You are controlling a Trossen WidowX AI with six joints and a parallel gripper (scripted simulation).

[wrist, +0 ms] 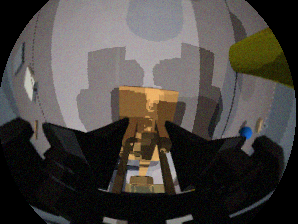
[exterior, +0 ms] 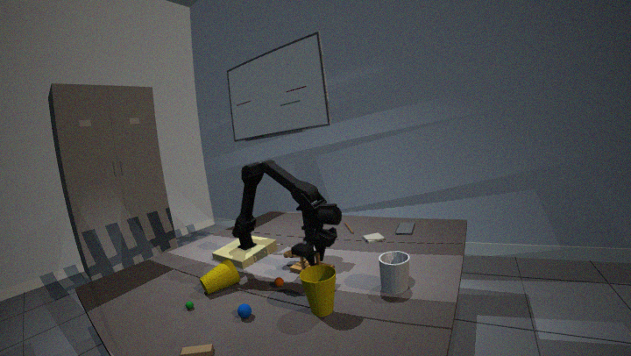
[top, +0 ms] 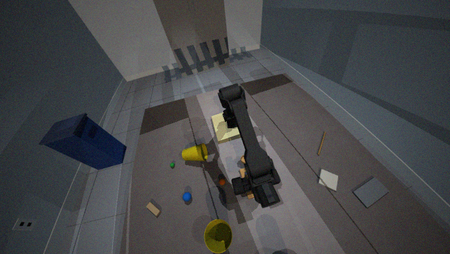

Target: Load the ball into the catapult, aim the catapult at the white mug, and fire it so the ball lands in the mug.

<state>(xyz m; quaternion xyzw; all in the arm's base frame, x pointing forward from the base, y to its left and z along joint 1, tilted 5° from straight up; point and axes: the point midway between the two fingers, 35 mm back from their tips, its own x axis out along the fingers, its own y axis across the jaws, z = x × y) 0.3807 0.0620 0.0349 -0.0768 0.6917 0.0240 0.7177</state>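
The wooden catapult [top: 242, 172] [exterior: 299, 267] [wrist: 130, 102] stands on the table under the arm, partly hidden by it. My gripper [exterior: 316, 259] [wrist: 147, 122] points down and is shut on the catapult's upright frame; its fingertips are at the two posts. An orange ball [top: 222, 182] [exterior: 279, 281] lies on the table beside the catapult. A blue ball [top: 186, 196] [exterior: 244, 310] [wrist: 246, 133] and a small green ball [top: 172, 164] [exterior: 189, 305] lie farther off. The white mug [exterior: 393, 276] stands upright beyond the catapult. Whether anything lies in the catapult's cup is hidden.
One yellow cup [top: 192, 153] [exterior: 218, 278] lies on its side; another yellow cup [top: 217, 236] [exterior: 320, 291] [wrist: 265, 57] stands upright. A wooden block [top: 153, 209] [exterior: 196, 350], a pencil [top: 321, 143] [exterior: 349, 227], a white pad [top: 328, 179] [exterior: 373, 238] and a grey slab [top: 370, 192] [exterior: 405, 228] lie around.
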